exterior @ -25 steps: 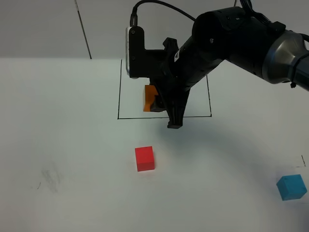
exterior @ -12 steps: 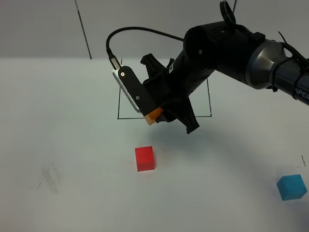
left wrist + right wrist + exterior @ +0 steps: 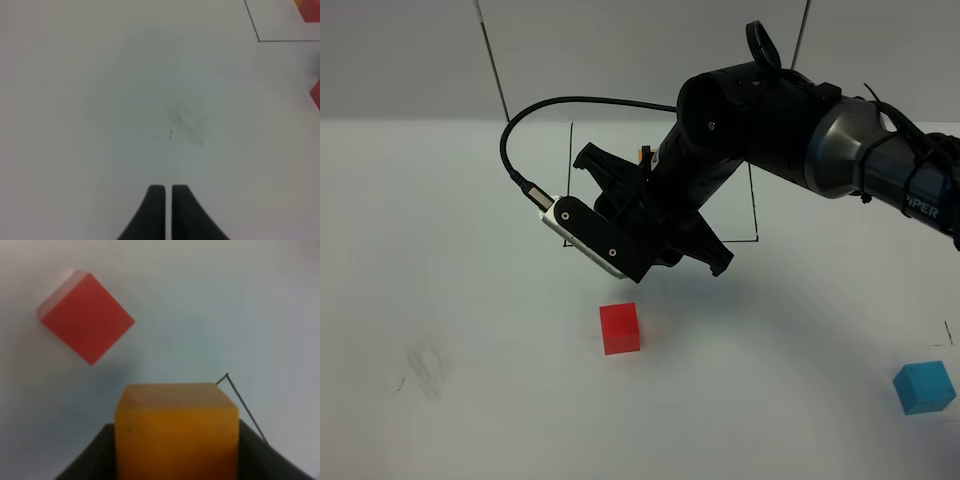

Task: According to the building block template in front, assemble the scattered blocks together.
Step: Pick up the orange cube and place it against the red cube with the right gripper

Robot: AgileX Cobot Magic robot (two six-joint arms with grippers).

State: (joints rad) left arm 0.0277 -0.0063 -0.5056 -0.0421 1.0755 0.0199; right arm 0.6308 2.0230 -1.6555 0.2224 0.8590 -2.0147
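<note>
My right gripper (image 3: 176,452) is shut on the orange cube (image 3: 176,432) and holds it above the table. In the exterior high view the wrist camera hides this cube. The red cube (image 3: 619,328) (image 3: 85,317) lies on the table just ahead of the held cube, apart from it. The light blue cube (image 3: 924,388) sits far to the right, near the front. My right arm (image 3: 760,120) covers most of the template; its black frame (image 3: 569,180) (image 3: 258,39) shows, and an orange and red bit (image 3: 310,10) shows inside it. The left gripper (image 3: 167,189) is shut, with nothing in it, over bare table.
The white table (image 3: 440,250) carries faint grey smudges (image 3: 425,365) (image 3: 185,120) at the front left. A cable (image 3: 580,102) loops from the right wrist camera. A grey wall stands behind the table. A short black mark (image 3: 950,332) shows at the right edge.
The right wrist has rolled, so its camera has swung from upright to low on the left. The gripper with the orange cube has come down closer to the table.
</note>
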